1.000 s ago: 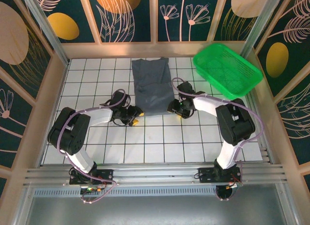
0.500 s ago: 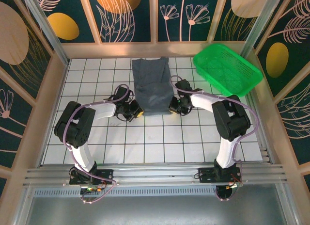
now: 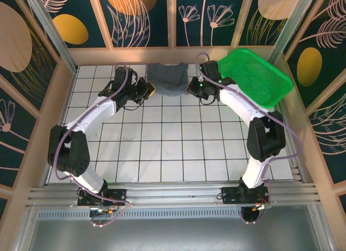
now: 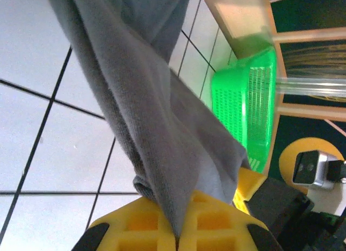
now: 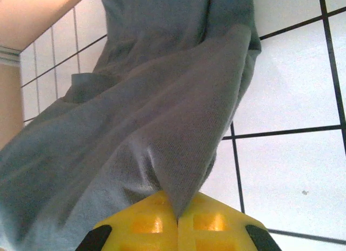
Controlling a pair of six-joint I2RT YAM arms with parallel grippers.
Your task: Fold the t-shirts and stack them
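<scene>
The dark grey t-shirt [image 3: 167,78] lies bunched at the far edge of the tiled table, its near hem lifted off the table between my grippers. My left gripper [image 3: 151,91] is shut on the shirt's left corner, and my right gripper [image 3: 190,88] is shut on its right corner. In the left wrist view the grey t-shirt [image 4: 157,99] hangs from the closed yellow jaws of the left gripper [image 4: 177,237]. In the right wrist view a fold of the t-shirt [image 5: 151,99] runs into the closed right gripper [image 5: 177,218].
The green mesh basket [image 3: 259,72] stands at the far right corner, close behind the right arm; the basket [image 4: 246,99] also shows in the left wrist view. The wooden back wall [image 3: 173,55] runs right behind the shirt. White tiles [image 3: 173,148] stretch toward the arm bases.
Both grippers closed on the shirt's near corners and carried them toward the far wall. The shirt, flat and long a second ago, is now held up by its near corners.
</scene>
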